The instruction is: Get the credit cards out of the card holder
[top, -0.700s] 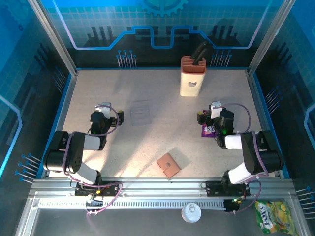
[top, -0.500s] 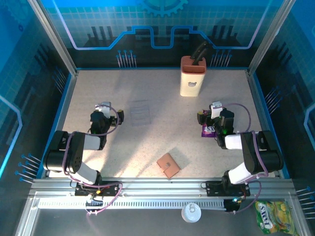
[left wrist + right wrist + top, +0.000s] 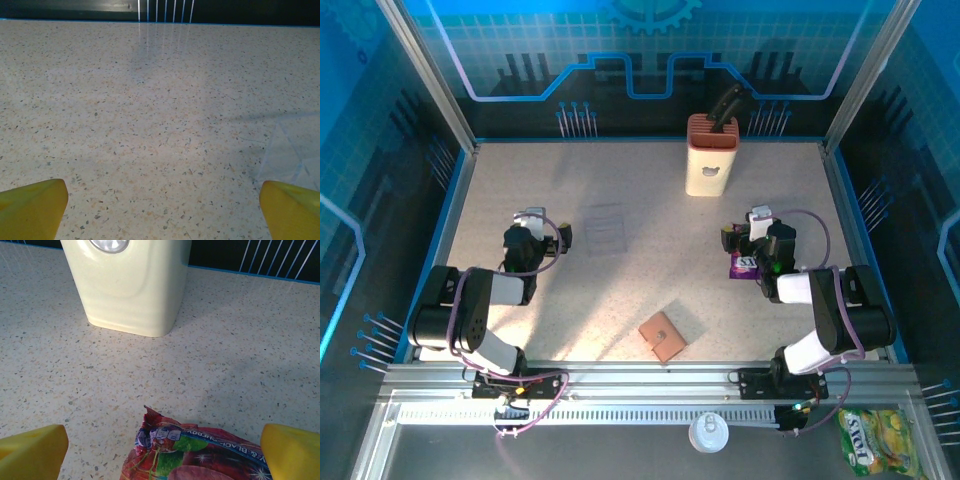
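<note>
Meanwhile, the small flat brown leather-like card holder (image 3: 662, 337) lay at the lower centre of the speckled worktop (image 3: 650, 270), well apart from both hands. The left hand (image 3: 162, 210) and right hand (image 3: 162, 452) stood released, grasping nothing; a purple-red snack packet (image 3: 200, 455) lay between the right one's fingertips.

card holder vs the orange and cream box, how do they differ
The card holder lies flat; the box stands upright. The card holder is brown all over; the box is cream with an orange top. The card holder sits near the front edge, the box toward the back wall. Both rest on the speckled table.
</note>
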